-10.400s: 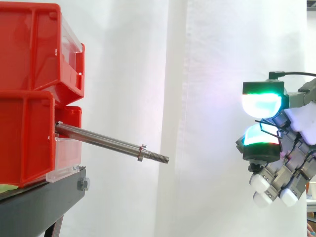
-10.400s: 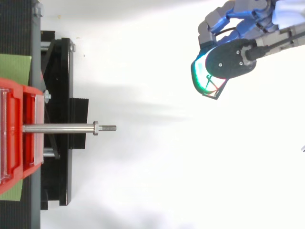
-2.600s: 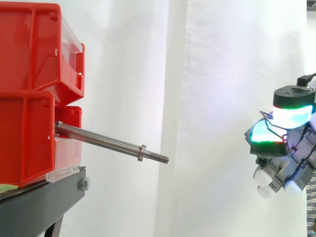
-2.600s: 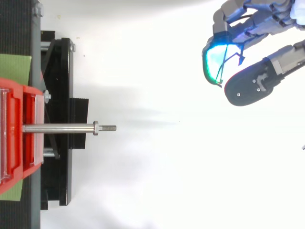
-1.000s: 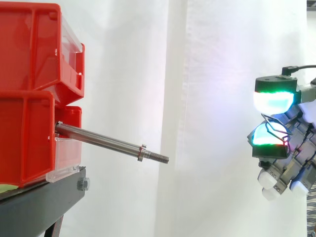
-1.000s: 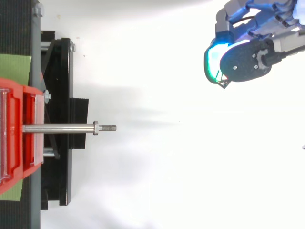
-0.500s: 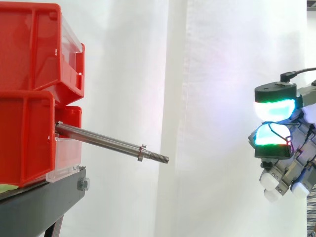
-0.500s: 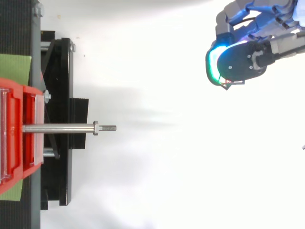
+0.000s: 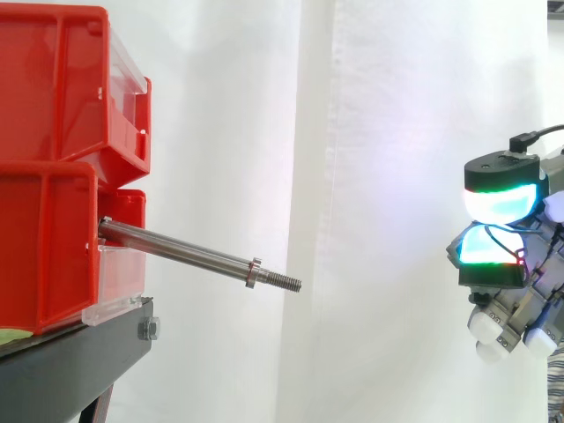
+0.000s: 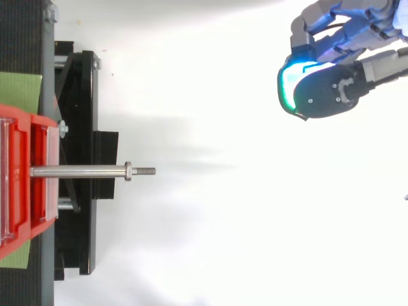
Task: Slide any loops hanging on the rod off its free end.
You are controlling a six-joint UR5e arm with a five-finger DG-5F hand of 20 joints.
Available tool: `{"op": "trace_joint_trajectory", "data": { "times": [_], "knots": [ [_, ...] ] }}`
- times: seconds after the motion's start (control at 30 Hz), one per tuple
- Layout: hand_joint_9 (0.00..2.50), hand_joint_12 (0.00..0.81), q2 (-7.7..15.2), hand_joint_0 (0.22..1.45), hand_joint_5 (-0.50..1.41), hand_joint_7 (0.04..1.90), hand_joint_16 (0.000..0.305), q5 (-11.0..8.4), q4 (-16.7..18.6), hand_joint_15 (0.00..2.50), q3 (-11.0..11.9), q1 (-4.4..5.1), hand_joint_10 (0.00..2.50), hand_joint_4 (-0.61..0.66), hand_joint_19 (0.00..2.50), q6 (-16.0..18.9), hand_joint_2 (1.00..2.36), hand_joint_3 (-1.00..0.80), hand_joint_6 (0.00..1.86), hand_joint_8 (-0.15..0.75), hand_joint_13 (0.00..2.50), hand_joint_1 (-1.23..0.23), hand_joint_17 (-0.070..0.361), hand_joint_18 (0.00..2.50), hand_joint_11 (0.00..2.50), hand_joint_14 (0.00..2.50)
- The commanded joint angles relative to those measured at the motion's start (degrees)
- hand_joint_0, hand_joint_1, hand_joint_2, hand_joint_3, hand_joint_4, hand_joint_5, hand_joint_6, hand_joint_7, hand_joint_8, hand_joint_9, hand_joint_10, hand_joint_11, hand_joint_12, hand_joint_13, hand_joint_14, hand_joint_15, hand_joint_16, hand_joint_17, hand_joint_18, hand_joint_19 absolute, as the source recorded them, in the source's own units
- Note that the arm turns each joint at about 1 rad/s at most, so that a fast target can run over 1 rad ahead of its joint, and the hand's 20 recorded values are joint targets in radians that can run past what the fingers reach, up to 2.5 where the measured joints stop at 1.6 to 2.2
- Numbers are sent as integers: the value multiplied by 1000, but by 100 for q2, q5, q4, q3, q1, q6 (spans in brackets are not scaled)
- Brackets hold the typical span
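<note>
Side view shows two red bins (image 9: 53,167) stacked on the black stand (image 9: 79,352). At the right edge is the hand (image 9: 493,275). It is well apart from the rod (image 9: 176,248), which slants down from the lower bin to a nut (image 9: 253,273) and a threaded free end. Two glowing pads (image 9: 502,201) are curled together, pinching a thin dark loop (image 9: 499,228). From the top view, the hand sits off to one side of the rod's line, and a green sheet (image 10: 19,92) lies under the bins.

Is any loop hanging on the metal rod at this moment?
No, the rod is bare along its whole length, from the red bin out to its threaded free end.
</note>
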State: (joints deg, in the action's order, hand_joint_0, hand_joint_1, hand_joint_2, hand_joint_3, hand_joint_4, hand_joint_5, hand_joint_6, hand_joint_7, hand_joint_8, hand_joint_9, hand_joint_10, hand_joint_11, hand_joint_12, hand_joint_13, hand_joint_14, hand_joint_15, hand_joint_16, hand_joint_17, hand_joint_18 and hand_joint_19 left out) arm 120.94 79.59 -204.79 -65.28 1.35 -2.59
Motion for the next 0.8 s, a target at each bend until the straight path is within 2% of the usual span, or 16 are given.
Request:
{"op": "trace_joint_trajectory", "data": {
  "times": [0.0, 0.2, 0.53, 0.73, 0.77],
  "knots": [
    [574, 249, 0, 647, -203, 1180, 32, 4, -26, 26, 7, 6, 4, 73, 266, -14, 1018, -188, 845, 229, 456, -750, 72, 439, 123, 0],
    [564, 251, 0, 665, -208, 1144, 32, 13, -17, 25, -2, 6, 3, 115, 265, 4, 1007, -416, 828, 228, 461, -775, 73, 448, 112, 0],
    [560, 252, 0, 665, -208, 1156, 32, 13, -26, 28, 7, 6, 3, 117, 266, 4, 1000, -500, 829, 224, 465, -758, 73, 454, 111, 0],
    [567, 246, 0, 619, -200, 1159, 32, 4, -35, 25, -2, 6, 3, 112, 286, 4, 1000, -500, 825, 217, 460, -649, 71, 446, 112, 0],
    [575, 245, 0, 610, -195, 1161, 31, 4, -44, 29, 7, 6, 4, 111, 295, 4, 1000, -500, 822, 217, 460, -587, 71, 442, 109, 0]
  ]
}}
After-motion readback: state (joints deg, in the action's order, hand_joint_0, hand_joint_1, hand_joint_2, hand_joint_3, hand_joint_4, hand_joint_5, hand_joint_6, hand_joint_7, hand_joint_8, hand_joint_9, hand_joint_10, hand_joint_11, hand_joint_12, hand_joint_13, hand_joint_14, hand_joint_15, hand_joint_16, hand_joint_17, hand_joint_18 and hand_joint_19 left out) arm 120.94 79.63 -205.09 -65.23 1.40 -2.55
